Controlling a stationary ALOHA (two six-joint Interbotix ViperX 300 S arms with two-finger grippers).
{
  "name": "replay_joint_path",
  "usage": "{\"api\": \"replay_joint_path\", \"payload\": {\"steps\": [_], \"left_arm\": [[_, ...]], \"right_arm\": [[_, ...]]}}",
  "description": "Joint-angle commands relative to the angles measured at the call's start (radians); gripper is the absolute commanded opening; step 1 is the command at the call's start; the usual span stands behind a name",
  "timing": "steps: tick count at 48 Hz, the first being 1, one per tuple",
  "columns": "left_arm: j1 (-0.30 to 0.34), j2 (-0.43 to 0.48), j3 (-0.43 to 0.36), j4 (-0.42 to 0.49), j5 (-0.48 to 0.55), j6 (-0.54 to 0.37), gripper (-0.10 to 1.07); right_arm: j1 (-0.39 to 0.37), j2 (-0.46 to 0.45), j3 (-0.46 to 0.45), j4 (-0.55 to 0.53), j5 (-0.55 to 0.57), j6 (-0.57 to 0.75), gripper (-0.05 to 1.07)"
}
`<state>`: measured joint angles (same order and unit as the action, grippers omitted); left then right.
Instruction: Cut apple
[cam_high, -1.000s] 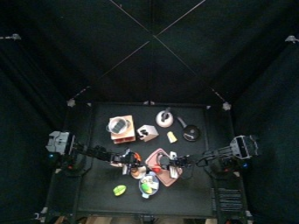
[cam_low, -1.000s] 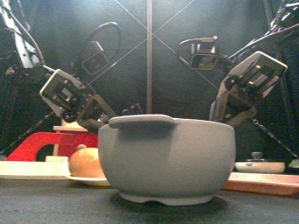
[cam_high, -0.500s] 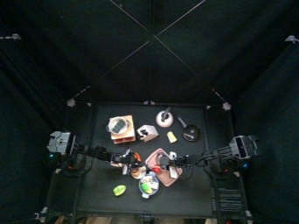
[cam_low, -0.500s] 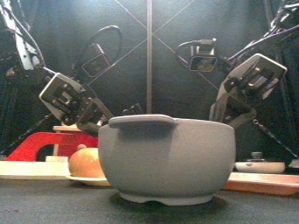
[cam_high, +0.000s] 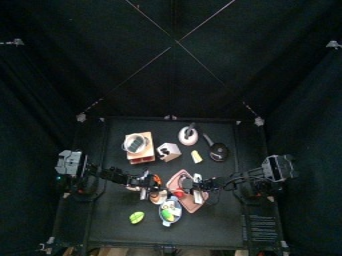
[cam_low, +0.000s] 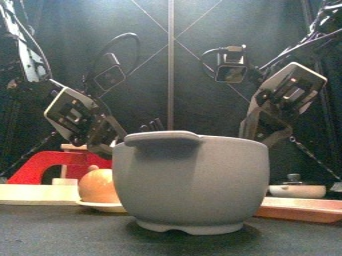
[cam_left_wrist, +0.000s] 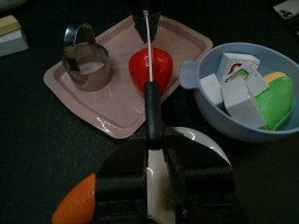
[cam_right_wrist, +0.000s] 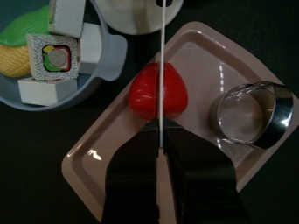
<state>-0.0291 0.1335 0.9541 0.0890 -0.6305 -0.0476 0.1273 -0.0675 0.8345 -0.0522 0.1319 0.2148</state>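
Observation:
A red apple (cam_left_wrist: 166, 66) (cam_right_wrist: 139, 88) lies on a pink tray (cam_left_wrist: 82, 98) (cam_right_wrist: 114, 150) at the table's front middle (cam_high: 186, 186). My right gripper (cam_right_wrist: 158, 144) is shut on a knife (cam_right_wrist: 158, 52), and its thin blade lies straight across the top of the apple. From the opposite side my left gripper (cam_left_wrist: 151, 147) is shut on the black handle of the same knife. In the front view both grippers (cam_low: 96, 128) (cam_low: 262, 126) hang behind the big grey bowl (cam_low: 187, 185), which hides the apple.
A metal ring (cam_left_wrist: 84, 59) (cam_right_wrist: 251, 114) stands on the tray beside the apple. The grey bowl (cam_left_wrist: 197, 77) (cam_right_wrist: 98, 68) of toy food is close by. An orange fruit (cam_low: 96, 185) rests on a white plate. Several more items stand at the back (cam_high: 160, 145).

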Motion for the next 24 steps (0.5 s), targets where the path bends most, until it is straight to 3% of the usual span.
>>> {"api": "replay_joint_path", "payload": {"steps": [1, 24], "left_arm": [[0.003, -0.003, -0.003, -0.003, 0.003, -0.003, 0.43], [0.003, 0.006, -0.005, -0.003, 0.014, -0.005, 0.43]], "right_arm": [[0.005, -0.003, 0.000, 0.002, 0.011, -0.002, 0.33], [0.009, 0.015, 0.000, 0.009, 0.012, -0.003, 0.33]]}}
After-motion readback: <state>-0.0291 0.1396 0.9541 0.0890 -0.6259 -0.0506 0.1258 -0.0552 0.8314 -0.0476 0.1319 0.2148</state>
